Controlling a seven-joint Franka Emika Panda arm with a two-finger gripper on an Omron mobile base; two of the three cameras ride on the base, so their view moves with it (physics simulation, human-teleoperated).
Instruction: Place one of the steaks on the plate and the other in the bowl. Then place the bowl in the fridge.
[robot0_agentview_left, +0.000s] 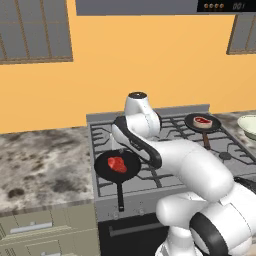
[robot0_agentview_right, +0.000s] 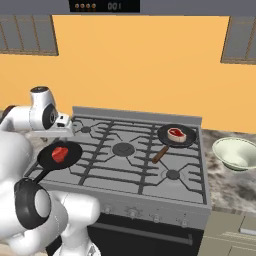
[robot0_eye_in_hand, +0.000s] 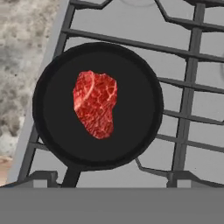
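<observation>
— Where were the steaks?
— One steak (robot0_eye_in_hand: 95, 104) lay in a black pan (robot0_eye_in_hand: 52, 131) at the stove's (robot0_agentview_right: 125, 165) front left corner; the other steak (robot0_agentview_right: 175, 133) sat in a second pan (robot0_agentview_right: 189, 141) at the back right.
— And the bowl?
— The bowl (robot0_agentview_right: 235, 154) stood on the table just right of the stove (fingers spread, holding nothing).

One red steak (robot0_eye_in_hand: 95, 104) lies flat in each black pan (robot0_eye_in_hand: 144, 131); cream bowl (robot0_agentview_right: 235, 153) empty.

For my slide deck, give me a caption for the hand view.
Raw red steak lying in a round black frying pan on the grey stove grate.
</observation>
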